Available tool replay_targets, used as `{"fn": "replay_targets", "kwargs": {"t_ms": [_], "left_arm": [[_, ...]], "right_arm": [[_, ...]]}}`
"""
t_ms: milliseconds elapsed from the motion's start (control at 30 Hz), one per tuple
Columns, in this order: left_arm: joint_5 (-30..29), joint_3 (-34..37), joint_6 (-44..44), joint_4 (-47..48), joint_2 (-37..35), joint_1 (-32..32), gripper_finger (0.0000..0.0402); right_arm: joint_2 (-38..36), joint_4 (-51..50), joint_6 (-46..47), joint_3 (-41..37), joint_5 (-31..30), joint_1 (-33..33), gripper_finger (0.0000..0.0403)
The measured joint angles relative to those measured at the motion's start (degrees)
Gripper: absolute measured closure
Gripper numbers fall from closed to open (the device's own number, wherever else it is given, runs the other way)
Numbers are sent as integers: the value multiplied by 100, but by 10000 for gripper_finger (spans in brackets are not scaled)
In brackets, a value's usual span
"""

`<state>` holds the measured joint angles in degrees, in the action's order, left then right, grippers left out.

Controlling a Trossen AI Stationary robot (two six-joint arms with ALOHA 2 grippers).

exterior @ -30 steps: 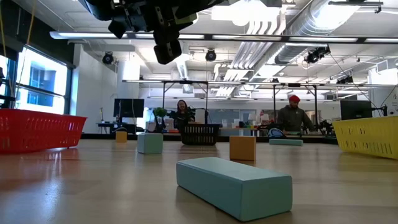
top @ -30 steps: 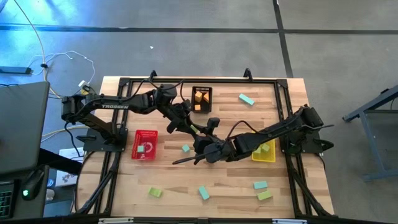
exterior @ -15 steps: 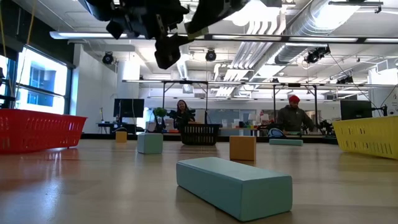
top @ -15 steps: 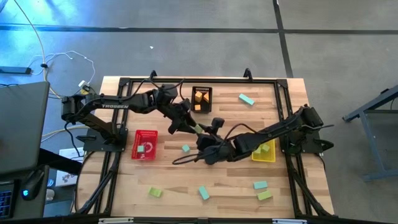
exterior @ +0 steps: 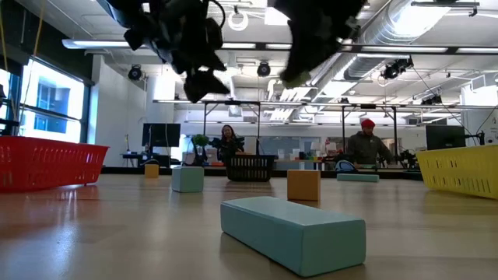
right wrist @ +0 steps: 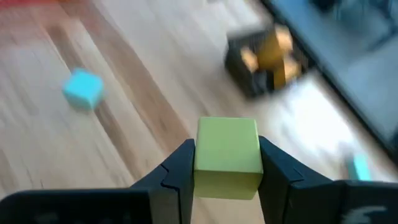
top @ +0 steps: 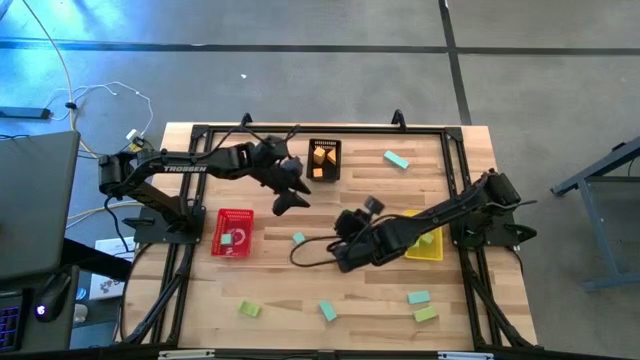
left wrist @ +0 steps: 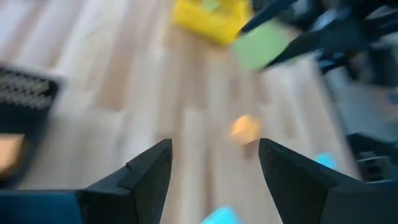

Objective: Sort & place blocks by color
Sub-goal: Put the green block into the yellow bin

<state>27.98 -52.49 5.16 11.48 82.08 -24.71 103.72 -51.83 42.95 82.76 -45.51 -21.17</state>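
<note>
Blocks: we see a light green cube (right wrist: 227,157) clamped in the right gripper (right wrist: 227,163), above mid-counter (top: 270,290), likely bound for the yellow basket (top: 424,246).
Left gripper (left wrist: 214,163): spread, empty, near the black basket (top: 324,160).

The red mesh basket (top: 232,232) sits left on the wooden tabletop (top: 270,285), the yellow mesh basket (top: 425,243) right, the black mesh basket (top: 324,159) behind, between them.

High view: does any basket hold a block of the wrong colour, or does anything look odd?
Nothing stands out. The black basket holds orange blocks, the yellow basket holds green blocks, and the right hand grips a green cube.
</note>
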Motion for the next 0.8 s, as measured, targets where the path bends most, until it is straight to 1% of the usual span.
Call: {"fn": "replay_targets", "kwargs": {"t_ms": [133, 233, 433, 567, 733, 800], "left_arm": [[-822, 0, -243, 455, 0, -2, 182], [-1149, 0, -244, 701, 0, -2, 187], [-1358, 0, -250, 978, 0, 92, 199], [-1365, 0, -234, 1108, 0, 267, 204], [-1365, 0, -223, 1493, 0, 587, 208], [-1363, 0, -207, 1713, 0, 742, 209]], "right_arm": [[0, -999, 1228, 0, 429, -101, 301], [0, -1691, 2000, 0, 704, -233, 301], [0, -3005, 3371, 0, 1089, -546, 301], [0, -3795, 4223, 0, 1257, -739, 301], [-1, -3809, 4561, -158, 1452, -858, 301], [-7, -3825, 4713, -347, 1664, -848, 301]]}}
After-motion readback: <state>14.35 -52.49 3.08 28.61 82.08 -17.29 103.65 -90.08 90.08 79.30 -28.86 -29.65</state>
